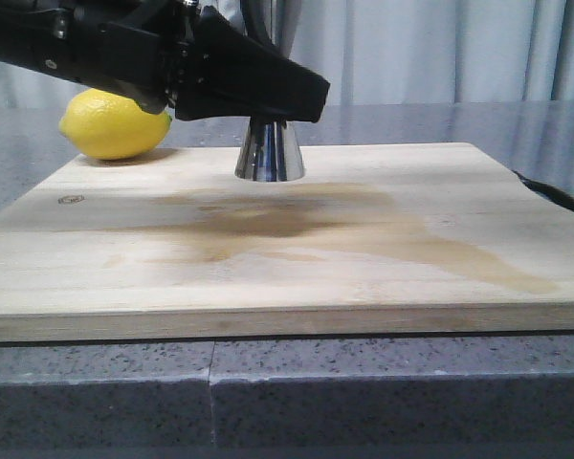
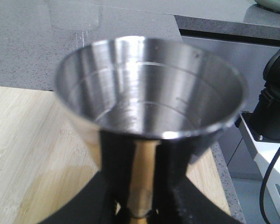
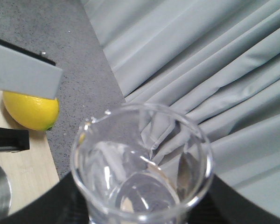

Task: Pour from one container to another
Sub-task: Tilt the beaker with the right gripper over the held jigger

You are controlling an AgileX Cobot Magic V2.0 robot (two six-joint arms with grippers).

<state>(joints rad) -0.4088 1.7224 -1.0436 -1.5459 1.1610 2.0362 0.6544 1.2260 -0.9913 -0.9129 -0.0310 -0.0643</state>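
I'm clamping the jigger (image 2: 149,93) w/ my left gripper (image 2: 140,205), right gripper (image 3: 144,210) gripping the beaker (image 3: 140,163); I'm keeping the lip high and off to the side of the cup, beaker tilted.

Pale grey pleated curtain (image 1: 440,48) hangs behind a speckled grey stone counter (image 1: 364,392)

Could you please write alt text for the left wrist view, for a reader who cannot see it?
A shiny steel jigger fills the view, its open cup apparently empty, gripped at its gold-banded waist by the left gripper. It is held above a pale wooden board, with a grey counter behind.
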